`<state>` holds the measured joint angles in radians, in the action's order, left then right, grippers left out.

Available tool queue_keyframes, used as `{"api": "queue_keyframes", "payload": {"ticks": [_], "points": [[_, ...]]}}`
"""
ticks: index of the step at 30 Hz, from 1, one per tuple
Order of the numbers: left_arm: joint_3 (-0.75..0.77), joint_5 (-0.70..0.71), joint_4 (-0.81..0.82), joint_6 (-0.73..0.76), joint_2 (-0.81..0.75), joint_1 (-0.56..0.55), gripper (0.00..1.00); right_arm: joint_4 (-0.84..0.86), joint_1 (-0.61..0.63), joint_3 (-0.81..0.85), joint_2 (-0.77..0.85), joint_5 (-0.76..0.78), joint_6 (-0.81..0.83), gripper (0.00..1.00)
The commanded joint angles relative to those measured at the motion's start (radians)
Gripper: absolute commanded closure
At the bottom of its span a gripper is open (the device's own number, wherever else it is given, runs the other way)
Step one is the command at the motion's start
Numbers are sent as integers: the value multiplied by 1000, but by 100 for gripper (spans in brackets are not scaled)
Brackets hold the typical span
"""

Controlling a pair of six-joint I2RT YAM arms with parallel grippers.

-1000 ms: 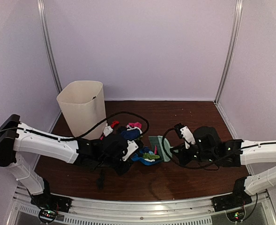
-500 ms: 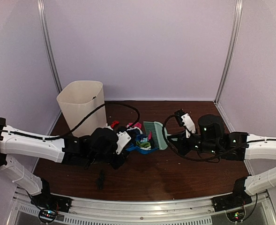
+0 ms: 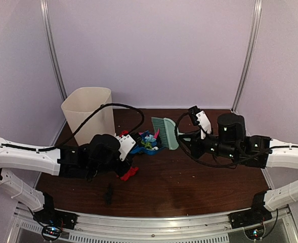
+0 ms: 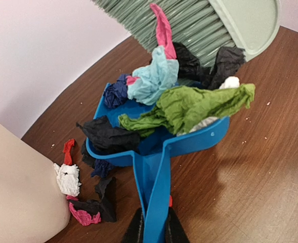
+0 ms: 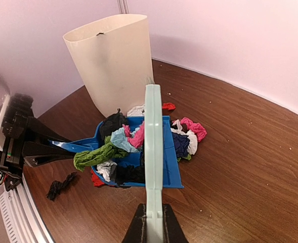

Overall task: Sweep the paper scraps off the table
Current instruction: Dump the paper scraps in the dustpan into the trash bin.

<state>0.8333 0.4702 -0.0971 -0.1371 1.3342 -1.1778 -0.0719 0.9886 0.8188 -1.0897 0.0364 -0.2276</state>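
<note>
Tool of the left arm [image 4: 153, 230], clamped on the handle of the blue dustpan [image 4: 151, 177]. Tool of the right arm [image 5: 152, 225], clamped on the handle of the pale green brush [image 5: 153, 126], whose bristles stand at the dustpan's far rim. Paper scraps [image 4: 186, 106] in green, black, pink and blue lie heaped in the dustpan. Further scraps [image 4: 90, 205] rest on the desk [image 4: 250, 172] beside the dustpan, between it and the cream bin [image 4: 17, 192].
</note>
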Motion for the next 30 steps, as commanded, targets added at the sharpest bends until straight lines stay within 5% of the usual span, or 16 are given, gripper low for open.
{"api": "queue_keyframes", "payload": {"ticks": [1,30], "points": [[19,80,89,28,-60,-6,100,32,7,52,-18,40,40,100],[181,280,54,126,-170,-6,100,287,7,199,-63,77,323,100]]}}
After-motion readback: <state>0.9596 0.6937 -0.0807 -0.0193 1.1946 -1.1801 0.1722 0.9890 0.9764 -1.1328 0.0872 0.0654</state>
